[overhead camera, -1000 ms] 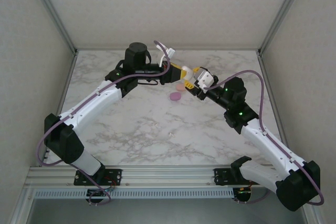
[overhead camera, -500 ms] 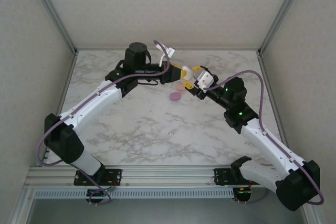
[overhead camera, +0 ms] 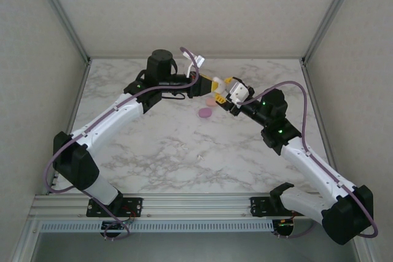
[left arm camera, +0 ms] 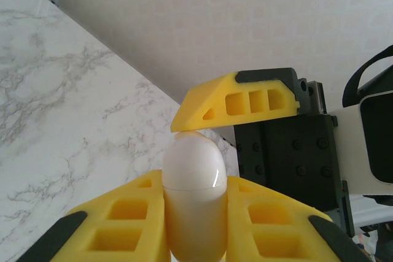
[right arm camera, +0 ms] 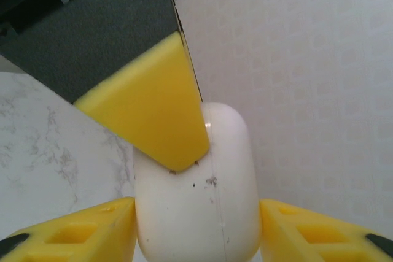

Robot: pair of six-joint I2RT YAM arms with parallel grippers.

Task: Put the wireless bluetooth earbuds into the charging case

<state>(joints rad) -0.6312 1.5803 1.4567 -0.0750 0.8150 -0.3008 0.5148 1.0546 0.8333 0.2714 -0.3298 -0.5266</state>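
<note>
Top view, near edge first: the left arm (overhead camera: 110, 118) and right arm (overhead camera: 307, 157) angle in from their bases toward the far middle of the marble table (overhead camera: 147, 151). A tiny pale speck (overhead camera: 200, 159) sits on bare marble mid-table, too small to tell what it is. Further back a purple case (overhead camera: 204, 113) lies flat. A peach case (overhead camera: 211, 100) is just beside it on the far side, and both are apart from the fingers.

Just past them the two grippers meet on one white charging case (left arm camera: 193, 164), lid closed. The left gripper (left arm camera: 195, 183) is clenched on the case's lower body, with a yellow finger on either side. The right gripper (right arm camera: 198, 207) grasps the same case end to end — one finger (left arm camera: 245, 102) has its tip on the lid dome. In the right wrist view both fingers press against the case. A pale wall (left arm camera: 184, 29) is behind.
</note>
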